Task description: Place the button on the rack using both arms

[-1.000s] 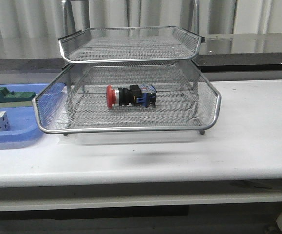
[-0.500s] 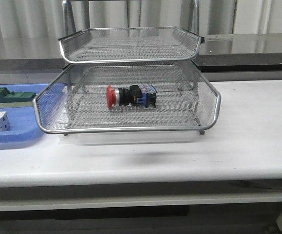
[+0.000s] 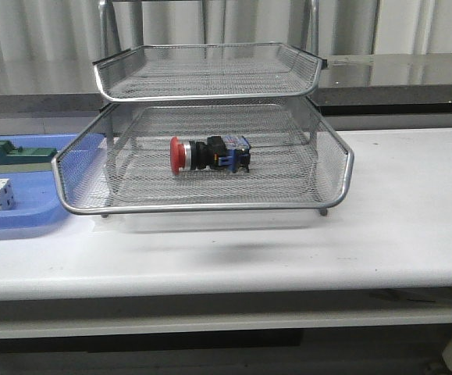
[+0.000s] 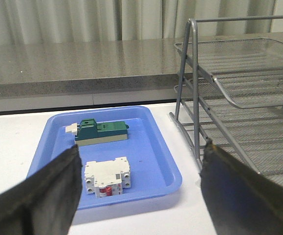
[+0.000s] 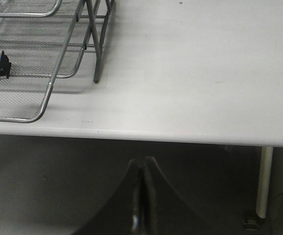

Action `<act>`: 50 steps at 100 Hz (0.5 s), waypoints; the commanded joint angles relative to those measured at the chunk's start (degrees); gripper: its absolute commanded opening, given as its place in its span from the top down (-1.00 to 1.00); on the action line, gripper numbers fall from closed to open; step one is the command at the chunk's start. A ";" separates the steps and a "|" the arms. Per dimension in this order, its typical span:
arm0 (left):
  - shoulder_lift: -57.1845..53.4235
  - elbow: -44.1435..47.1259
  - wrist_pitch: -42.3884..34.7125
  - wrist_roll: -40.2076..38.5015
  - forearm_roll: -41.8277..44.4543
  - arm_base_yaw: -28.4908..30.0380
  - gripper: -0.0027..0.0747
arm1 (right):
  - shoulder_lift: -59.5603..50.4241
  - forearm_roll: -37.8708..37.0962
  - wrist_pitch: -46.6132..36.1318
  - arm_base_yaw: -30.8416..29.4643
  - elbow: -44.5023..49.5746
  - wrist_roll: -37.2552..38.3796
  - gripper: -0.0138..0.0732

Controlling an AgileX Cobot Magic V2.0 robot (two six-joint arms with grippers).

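As it lies on its side in the rack's (image 3: 210, 207) lower tray, the button (image 3: 209, 154) looks light, rigid, round-capped, best gripped across its blocky body; left hand (image 4: 141, 188) released, right hand (image 5: 140, 198) clenched.

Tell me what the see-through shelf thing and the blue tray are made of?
The rack looks like metal: fine silver wire mesh you can see through, with shiny chrome rims and thin legs. The blue tray seems to be plastic: smooth, slightly glossy, one solid colour with rounded moulded edges.
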 commanded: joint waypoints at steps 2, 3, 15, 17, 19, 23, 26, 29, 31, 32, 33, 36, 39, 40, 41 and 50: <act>0.26 -1.59 -4.47 -0.66 -0.42 0.01 -0.04 | 0.28 -1.17 -4.07 0.08 -1.25 0.00 0.84; 0.26 -1.59 -4.47 -0.66 -0.42 0.01 0.01 | 0.28 -1.17 -4.07 0.08 -1.25 0.00 0.84; 0.26 -1.59 -4.47 -0.66 -0.42 0.01 0.49 | 0.28 -1.17 -4.07 0.08 -1.25 0.00 0.84; 0.26 -1.59 -4.47 -0.66 -0.42 0.01 0.57 | 0.28 -1.17 -4.07 0.08 -1.25 0.00 0.84; 0.26 -1.59 -4.47 -0.66 -0.42 0.01 0.63 | 0.28 -1.17 -4.07 0.08 -1.25 0.00 0.84; 0.26 -1.59 -4.47 -0.66 -0.42 0.01 0.80 | 0.28 -1.17 -4.07 0.08 -1.25 0.00 0.84; 0.26 -1.59 -4.47 -0.66 -0.42 0.01 0.91 | 0.28 -1.17 -4.07 0.08 -1.25 0.00 0.84; 0.26 -1.59 -4.47 -0.66 -0.42 0.01 0.98 | 0.28 -1.17 -4.07 0.08 -1.25 0.00 0.84; 0.26 -1.59 -4.47 -0.66 -0.42 0.01 0.98 | 0.28 -1.17 -4.07 0.08 -1.25 0.00 0.84; 0.26 -1.59 -4.47 -0.66 -0.42 0.01 0.99 | 0.28 -1.17 -4.07 0.08 -1.25 0.00 0.84; 0.26 -1.59 -4.47 -0.66 -0.42 0.01 0.99 | 0.28 -1.17 -4.07 0.08 -1.25 0.00 0.84; 0.26 -1.59 -4.47 -0.66 -0.42 0.01 0.99 | 0.28 -1.17 -4.07 0.08 -1.25 0.00 0.84; 0.26 -1.59 -4.47 -0.66 -0.42 0.01 0.99 | 0.28 -1.17 -4.07 0.08 -1.25 0.00 0.84; 0.26 -1.59 -4.47 -0.66 -0.42 0.01 0.99 | 0.28 -1.17 -4.07 0.08 -1.25 0.00 0.84; 0.26 -1.59 -4.47 -0.66 -0.42 0.01 0.99 | 0.28 -1.17 -4.07 0.08 -1.25 0.00 0.84; 0.26 -1.59 -4.47 -0.66 -0.42 0.01 0.99 | 0.28 -1.17 -4.07 0.08 -1.25 0.00 0.84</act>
